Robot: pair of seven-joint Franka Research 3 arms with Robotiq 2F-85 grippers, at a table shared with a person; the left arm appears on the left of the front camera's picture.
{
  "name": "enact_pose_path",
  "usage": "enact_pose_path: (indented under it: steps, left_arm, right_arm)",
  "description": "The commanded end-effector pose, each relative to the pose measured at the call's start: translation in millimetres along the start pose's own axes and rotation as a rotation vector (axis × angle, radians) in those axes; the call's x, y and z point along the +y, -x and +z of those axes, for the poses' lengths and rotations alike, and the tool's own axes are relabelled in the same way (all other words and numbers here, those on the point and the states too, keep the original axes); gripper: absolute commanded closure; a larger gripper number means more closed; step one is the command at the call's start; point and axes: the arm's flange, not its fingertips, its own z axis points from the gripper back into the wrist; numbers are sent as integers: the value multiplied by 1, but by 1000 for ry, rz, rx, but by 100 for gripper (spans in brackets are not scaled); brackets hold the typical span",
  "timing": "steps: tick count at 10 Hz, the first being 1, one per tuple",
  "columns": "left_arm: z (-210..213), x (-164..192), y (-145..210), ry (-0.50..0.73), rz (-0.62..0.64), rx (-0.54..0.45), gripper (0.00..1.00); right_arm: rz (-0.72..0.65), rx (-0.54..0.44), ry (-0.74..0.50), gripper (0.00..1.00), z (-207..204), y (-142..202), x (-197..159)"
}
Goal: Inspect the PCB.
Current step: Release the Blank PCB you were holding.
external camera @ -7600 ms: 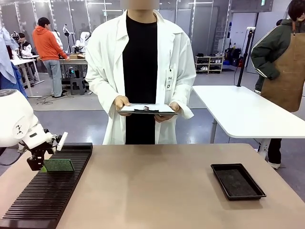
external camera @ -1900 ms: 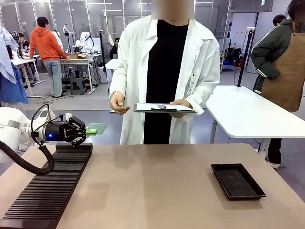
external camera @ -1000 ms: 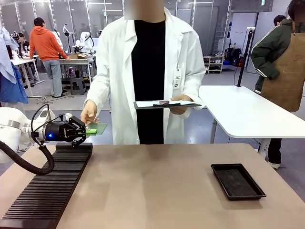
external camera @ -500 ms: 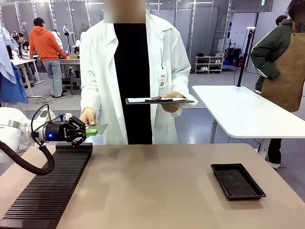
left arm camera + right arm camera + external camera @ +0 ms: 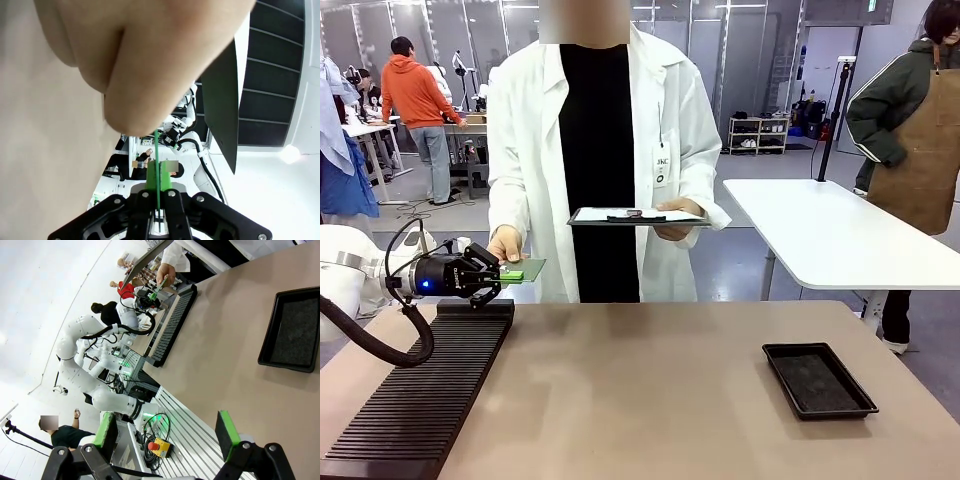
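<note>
Left tool (image 5: 503, 275) horizontal, clamping PCB (image 5: 527, 269); person's hand (image 5: 505, 243) touching.

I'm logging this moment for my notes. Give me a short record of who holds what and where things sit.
left gripper: shut on the circuit board, holding it flat above the far end of the slotted rack
person's hand: on the board's far part
other hand: holds a clipboard level
right gripper: open, holding nothing
black tray: on the table, toward the robot's right
</note>
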Motion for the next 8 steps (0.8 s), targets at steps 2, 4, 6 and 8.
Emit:
enact_pose_path:
  steps: [2, 4, 6, 8]
  left_arm:
    - [1, -2, 0, -1, 10, -1, 59]
    - [2, -5, 1, 2, 0, -1, 21]
    - [1, -5, 1, -7, -4, 24, 0]
    - [2, -7, 0, -4, -2, 21, 0]
  right_arm:
    - [7, -10, -9, 0, 2, -3, 2]
    - [7, -10, -9, 0, 2, -3, 2]
    - [7, -10, -9, 0, 2, -3, 2]
    - [7, -10, -9, 0, 2, -3, 2]
